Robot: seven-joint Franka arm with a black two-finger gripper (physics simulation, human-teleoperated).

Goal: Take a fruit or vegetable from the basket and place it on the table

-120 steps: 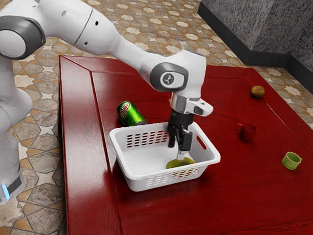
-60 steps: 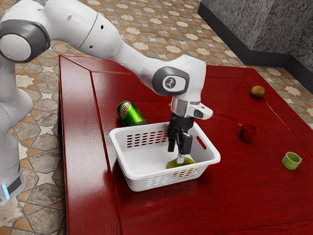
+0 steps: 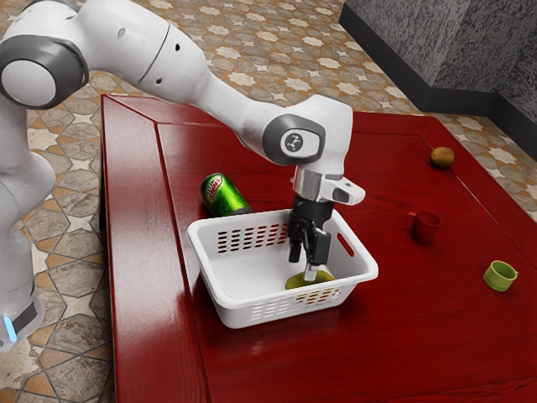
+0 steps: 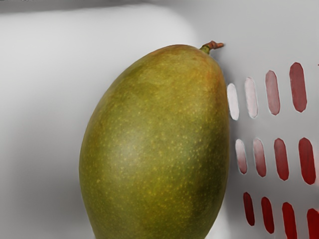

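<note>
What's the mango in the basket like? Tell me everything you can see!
The mango is plump and egg-shaped, with smooth-looking, yellowish-green skin covered in tiny pale speckles. It has an orangey blush near its stubby brown stem. It looks whole and lies on its side on the floor of the white basket, right beside a slotted wall. The tool is down over it, but I can't tell whether they touch.

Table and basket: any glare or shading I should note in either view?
Exterior view: pale glare on the glossy red table, toward that view's left; wrist view: the mango darkens toward the basket's slotted wall, with soft grey shading on the basket's floor.
</note>
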